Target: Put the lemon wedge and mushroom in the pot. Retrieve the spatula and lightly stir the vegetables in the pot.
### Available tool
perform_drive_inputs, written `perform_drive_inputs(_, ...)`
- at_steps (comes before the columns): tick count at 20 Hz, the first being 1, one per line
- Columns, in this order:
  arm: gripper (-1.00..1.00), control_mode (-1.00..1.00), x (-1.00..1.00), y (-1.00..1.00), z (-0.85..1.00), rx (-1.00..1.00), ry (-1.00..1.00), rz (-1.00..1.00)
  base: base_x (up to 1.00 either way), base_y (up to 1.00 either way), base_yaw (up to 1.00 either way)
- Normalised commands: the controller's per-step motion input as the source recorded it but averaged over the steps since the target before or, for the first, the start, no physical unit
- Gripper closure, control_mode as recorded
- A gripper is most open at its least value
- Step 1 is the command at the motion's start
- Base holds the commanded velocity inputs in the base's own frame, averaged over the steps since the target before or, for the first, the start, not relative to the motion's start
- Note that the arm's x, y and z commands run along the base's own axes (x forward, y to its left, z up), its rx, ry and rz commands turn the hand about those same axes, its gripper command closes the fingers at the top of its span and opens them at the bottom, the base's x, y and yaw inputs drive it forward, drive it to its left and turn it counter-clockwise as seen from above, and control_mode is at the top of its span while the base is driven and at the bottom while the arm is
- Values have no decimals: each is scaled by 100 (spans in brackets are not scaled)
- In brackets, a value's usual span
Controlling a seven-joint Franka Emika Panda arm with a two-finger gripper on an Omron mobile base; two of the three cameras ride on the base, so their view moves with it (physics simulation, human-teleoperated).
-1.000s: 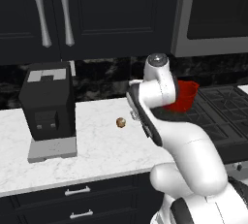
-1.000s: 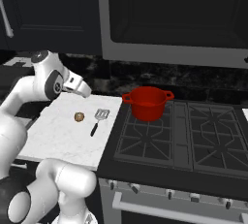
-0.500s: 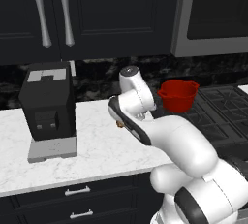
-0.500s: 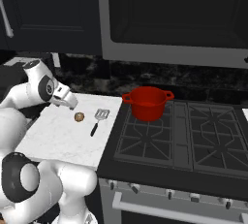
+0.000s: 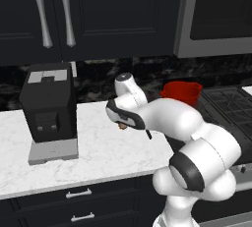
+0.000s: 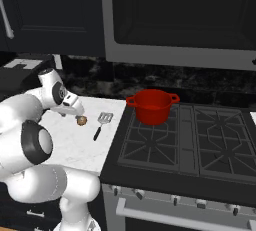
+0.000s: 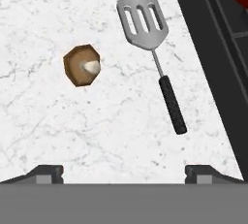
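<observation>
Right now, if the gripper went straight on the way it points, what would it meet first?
Probably bare white countertop. The open gripper looks down at the marble, with the mushroom and spatula both lying further ahead, to either side of its line. Depth is uncertain.

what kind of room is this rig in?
A home-style kitchen, rendered. A gas stove carries a red pot, a marble counter holds a spatula and a mushroom, and dark cabinets hang over a coffee machine.
</observation>
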Motion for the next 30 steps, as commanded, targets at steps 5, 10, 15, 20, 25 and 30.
perform_drive_inputs(5,-100,-100,49,0,-33,0,6,7,0,0,0)
perform_drive_inputs(10,-100,-100,35,0,-30,0,2,11,0,0,0)
perform_drive_inputs(15,-100,-100,7,0,-45,0,1,12,0,0,0)
perform_drive_inputs(20,-100,-100,21,0,-34,0,0,12,0,0,0)
perform_drive_inputs(25,-100,-100,32,0,-24,0,3,9,0,0,0)
perform_drive_inputs(30,-100,-100,33,3,-17,0,2,9,0,0,0)
